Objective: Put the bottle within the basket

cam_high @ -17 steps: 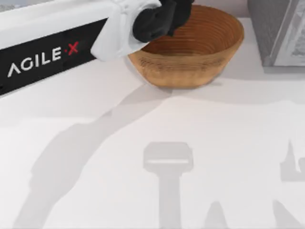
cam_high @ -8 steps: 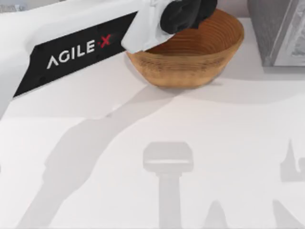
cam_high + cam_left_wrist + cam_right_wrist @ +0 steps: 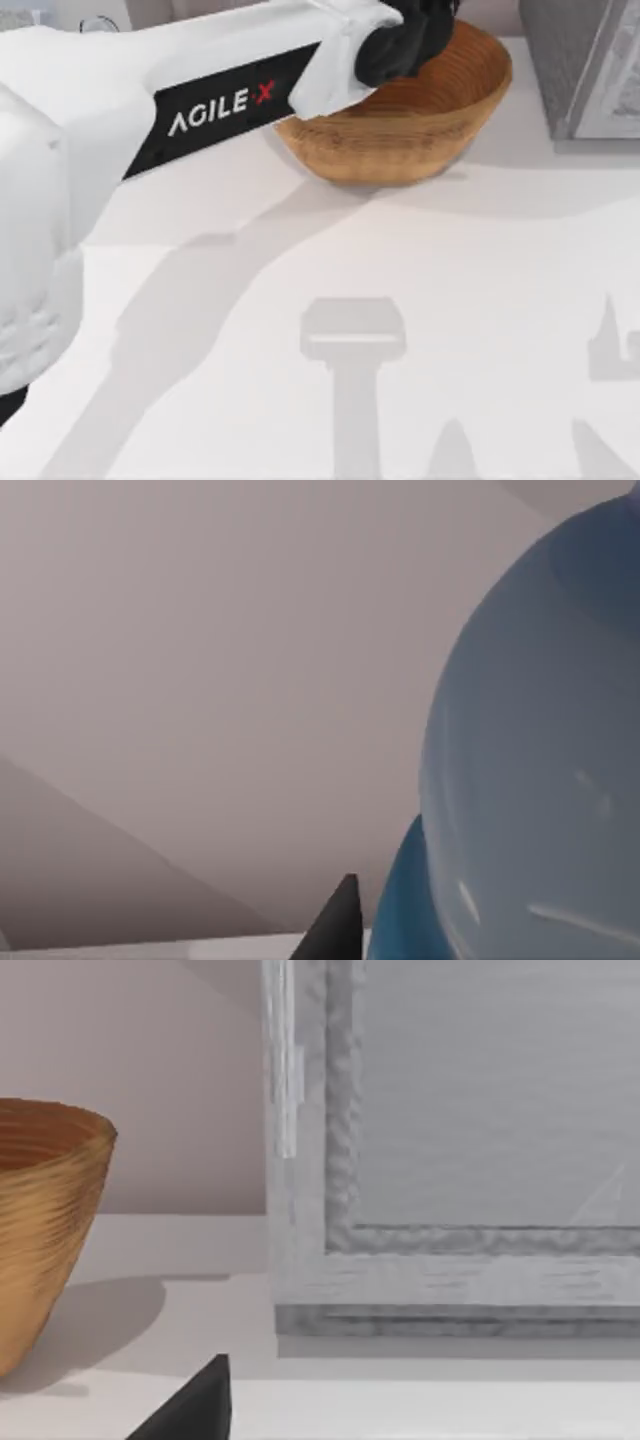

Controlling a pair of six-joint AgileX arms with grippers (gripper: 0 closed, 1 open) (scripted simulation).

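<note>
The brown woven basket (image 3: 410, 120) stands at the back middle of the table, and its side (image 3: 40, 1230) also shows in the right wrist view. My left arm reaches across from the left, with its black gripper (image 3: 408, 42) hanging over the basket's inside near the far rim. In the left wrist view the bottle (image 3: 540, 780) looms as a clear blue rounded body beside one dark fingertip (image 3: 338, 920); the gripper is shut on it. From above, the gripper hides the bottle. My right gripper (image 3: 195, 1410) is parked low to the right of the basket.
A grey box (image 3: 585, 65) stands at the back right, close to the basket's right side, and it also rises in the right wrist view (image 3: 450, 1160). The white table (image 3: 300, 300) carries only arm shadows in front.
My left arm has swung further right and back. Its gripper went from the basket's left rim to over the basket's inside. The basket has not moved.
</note>
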